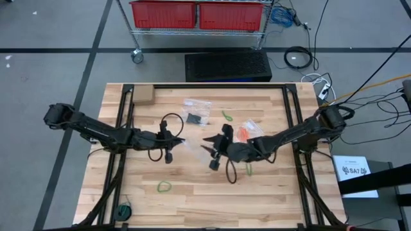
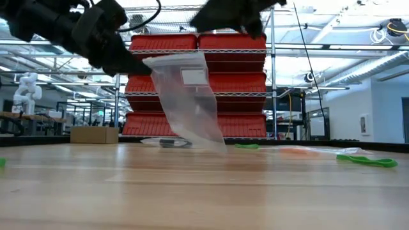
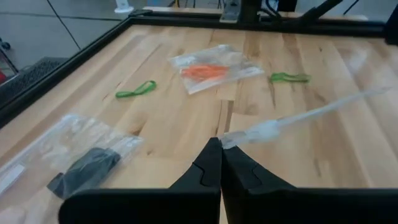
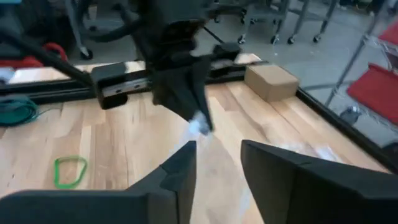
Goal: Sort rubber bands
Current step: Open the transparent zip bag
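Our left gripper [image 3: 219,148] holds a clear bag [image 2: 186,102] above mid-table.
Our right gripper [image 4: 217,152] faces it, jaws parted, empty; green rubber bands [image 1: 164,187] lie loose on the table [image 1: 276,192].

- Left gripper [image 1: 182,140] raised over the table [image 1: 192,205] centre, fingers [image 3: 214,168] pinched together.
- Right gripper [image 1: 207,142] faces it just beside, above the table's middle, fingers [image 4: 180,171] parted.
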Robot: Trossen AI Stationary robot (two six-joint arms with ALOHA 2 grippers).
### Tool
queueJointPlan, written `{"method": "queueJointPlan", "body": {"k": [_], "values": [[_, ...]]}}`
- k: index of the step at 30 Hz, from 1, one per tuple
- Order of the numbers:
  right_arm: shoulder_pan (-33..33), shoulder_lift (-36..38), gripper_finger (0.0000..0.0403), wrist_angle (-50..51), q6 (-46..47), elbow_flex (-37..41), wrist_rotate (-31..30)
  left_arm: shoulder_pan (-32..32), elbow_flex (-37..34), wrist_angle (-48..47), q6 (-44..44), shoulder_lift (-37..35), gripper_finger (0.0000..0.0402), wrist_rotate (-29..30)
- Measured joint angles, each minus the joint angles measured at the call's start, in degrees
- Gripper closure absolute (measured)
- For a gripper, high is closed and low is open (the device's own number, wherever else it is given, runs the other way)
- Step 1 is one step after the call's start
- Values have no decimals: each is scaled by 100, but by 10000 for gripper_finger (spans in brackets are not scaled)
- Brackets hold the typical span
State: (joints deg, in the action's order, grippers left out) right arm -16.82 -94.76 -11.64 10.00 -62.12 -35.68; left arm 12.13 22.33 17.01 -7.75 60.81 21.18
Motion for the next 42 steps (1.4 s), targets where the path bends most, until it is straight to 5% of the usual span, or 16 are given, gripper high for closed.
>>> {"method": "queueJointPlan", "body": {"k": [9,15,33,42], "values": [[183,-1454,266,2053,-196,-2218,-318,119,466,-232,-98,561,401,160],[186,-1968,266,3034,74,-3009,-441,119,511,-241,-99,781,401,181],[225,-2156,269,3318,767,-3065,-64,115,513,-215,-99,779,401,209],[314,-2203,363,3517,712,-3069,-13,115,513,-205,-98,779,402,215]]}}
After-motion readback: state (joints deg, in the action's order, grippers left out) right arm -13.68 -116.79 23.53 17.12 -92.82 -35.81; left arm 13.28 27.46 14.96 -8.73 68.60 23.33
